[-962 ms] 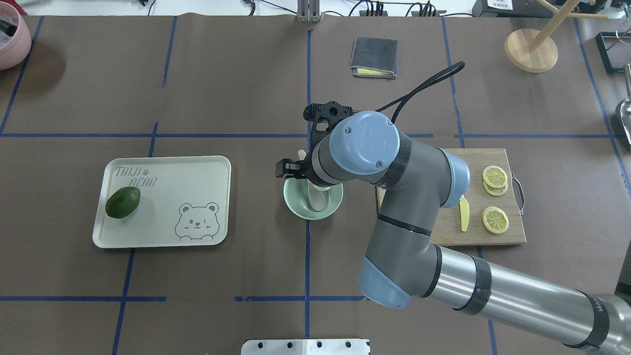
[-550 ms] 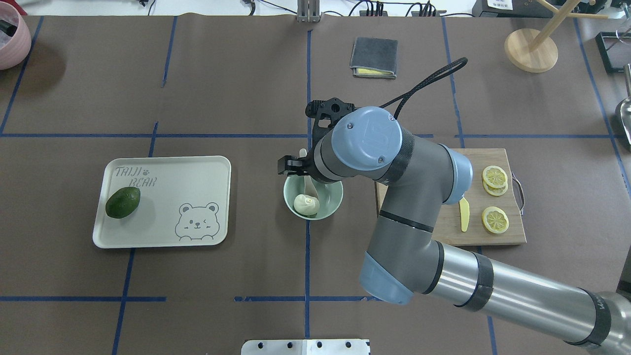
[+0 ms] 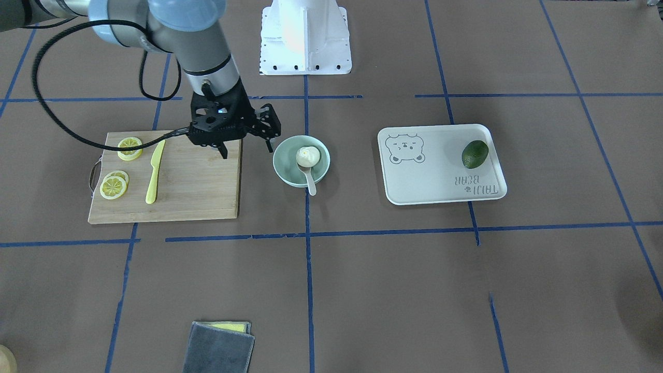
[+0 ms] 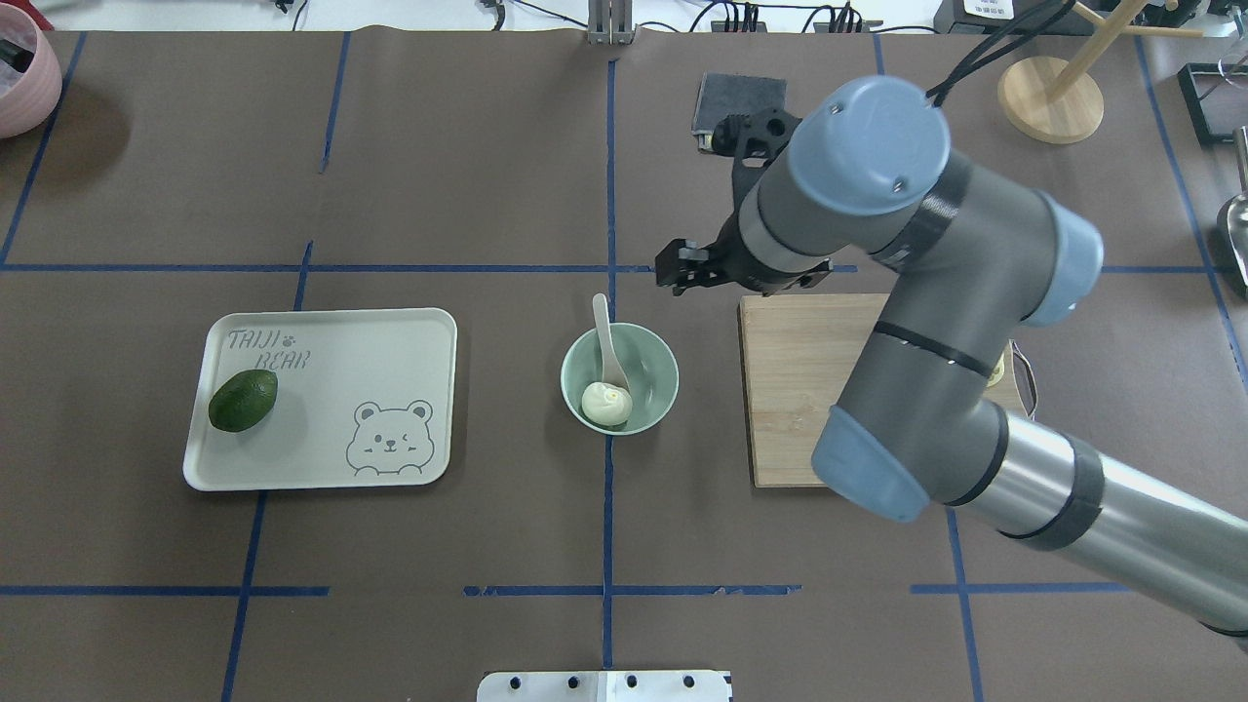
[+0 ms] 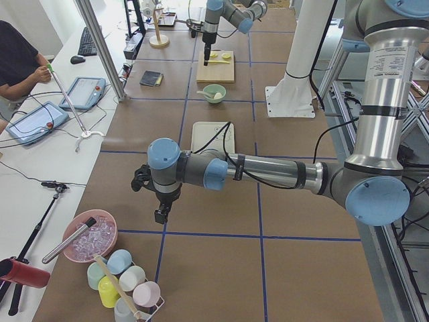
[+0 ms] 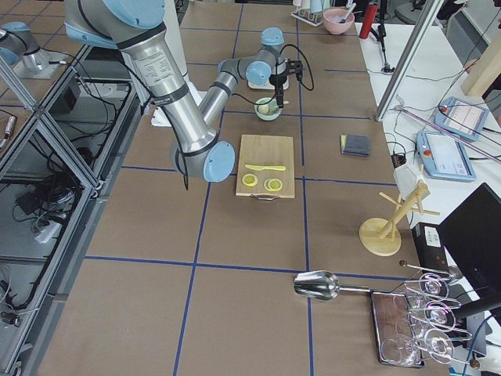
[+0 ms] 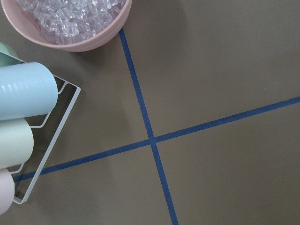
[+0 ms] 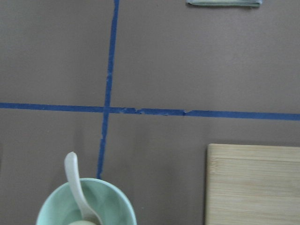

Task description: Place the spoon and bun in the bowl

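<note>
The pale mint-green bowl [image 4: 664, 382] stands at the table's middle. The white pleated bun [image 4: 606, 403] lies inside it. The off-white spoon [image 4: 607, 347] also rests in the bowl, with its handle sticking out over the far rim. All three show in the front-facing view too: bowl [image 3: 282, 167], bun [image 3: 307, 155], spoon [image 3: 310, 182]. My right gripper [image 3: 246, 149] is open and empty. It hangs raised between the bowl and the cutting board, clear of both. My left gripper [image 5: 159, 213] shows only in the exterior left view, and I cannot tell whether it is open or shut.
A wooden cutting board [image 3: 191, 186] with a yellow knife [image 3: 154, 171] and lemon slices [image 3: 115, 185] lies beside the bowl. A white bear-print tray [image 4: 390, 341] holds an avocado [image 4: 243, 400]. A grey cloth [image 3: 220, 347] lies farther off. A pink ice bowl [image 7: 70, 23] and a cup rack [image 7: 28, 89] are under my left wrist.
My right gripper has risen off the bowl and moved back and to the right, empty. The bun lies uncovered in the bowl.
</note>
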`<state>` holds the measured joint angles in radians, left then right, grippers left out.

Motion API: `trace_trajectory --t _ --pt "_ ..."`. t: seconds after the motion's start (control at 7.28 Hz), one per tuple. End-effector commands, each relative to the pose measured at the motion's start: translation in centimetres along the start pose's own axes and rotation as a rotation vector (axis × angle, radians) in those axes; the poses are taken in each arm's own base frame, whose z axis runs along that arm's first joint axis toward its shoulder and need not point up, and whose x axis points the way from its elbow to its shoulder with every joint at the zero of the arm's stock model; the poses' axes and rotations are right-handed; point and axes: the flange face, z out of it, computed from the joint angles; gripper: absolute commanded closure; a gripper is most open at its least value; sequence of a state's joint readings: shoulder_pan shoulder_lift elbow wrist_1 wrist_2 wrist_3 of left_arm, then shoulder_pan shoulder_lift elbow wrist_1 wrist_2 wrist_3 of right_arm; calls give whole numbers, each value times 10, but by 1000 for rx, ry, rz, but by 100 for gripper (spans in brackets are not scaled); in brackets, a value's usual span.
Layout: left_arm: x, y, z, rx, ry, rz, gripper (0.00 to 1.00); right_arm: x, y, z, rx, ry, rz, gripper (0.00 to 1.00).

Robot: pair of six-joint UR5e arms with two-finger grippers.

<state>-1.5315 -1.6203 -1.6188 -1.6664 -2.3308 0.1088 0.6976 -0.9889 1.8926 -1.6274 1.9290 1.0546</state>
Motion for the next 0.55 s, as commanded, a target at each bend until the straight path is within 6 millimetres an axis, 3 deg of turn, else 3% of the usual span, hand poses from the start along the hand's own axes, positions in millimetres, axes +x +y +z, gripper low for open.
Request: trace_trajectory --t 0.0,0.27,0.41 --pt "-4 7 2 -10 9 -17 0 102 -36 -41 -30 57 -84 0" --pt "-22 40 12 -31 34 -71 0 220 -64 -70 -64 69 -123 0" --pt "-23 44 13 -32 49 -81 0 278 -65 -81 -77 85 -146 0"
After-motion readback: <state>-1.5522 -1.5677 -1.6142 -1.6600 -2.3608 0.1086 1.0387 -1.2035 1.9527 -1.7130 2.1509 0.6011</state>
